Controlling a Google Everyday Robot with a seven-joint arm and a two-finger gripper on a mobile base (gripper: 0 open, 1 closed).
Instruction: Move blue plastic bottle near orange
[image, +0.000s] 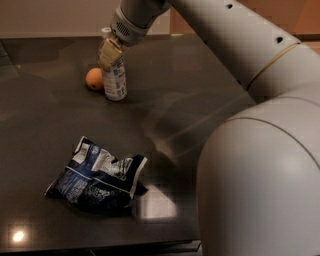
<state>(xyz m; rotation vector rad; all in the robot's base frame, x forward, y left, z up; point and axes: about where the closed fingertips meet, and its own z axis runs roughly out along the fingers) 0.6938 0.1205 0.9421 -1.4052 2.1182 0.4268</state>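
Note:
The blue plastic bottle (115, 80) stands upright on the dark table, at the back left. Its white cap shows above the gripper. The small orange (93, 79) lies right beside it on its left, touching or nearly touching it. My gripper (110, 52) is at the bottle's upper part, its tan fingers around the neck and shoulder. The arm reaches in from the upper right.
A crumpled dark blue and white snack bag (96, 176) lies at the front left of the dark table (200, 100). The table's front edge runs along the bottom. The robot's white body fills the right side of the view.

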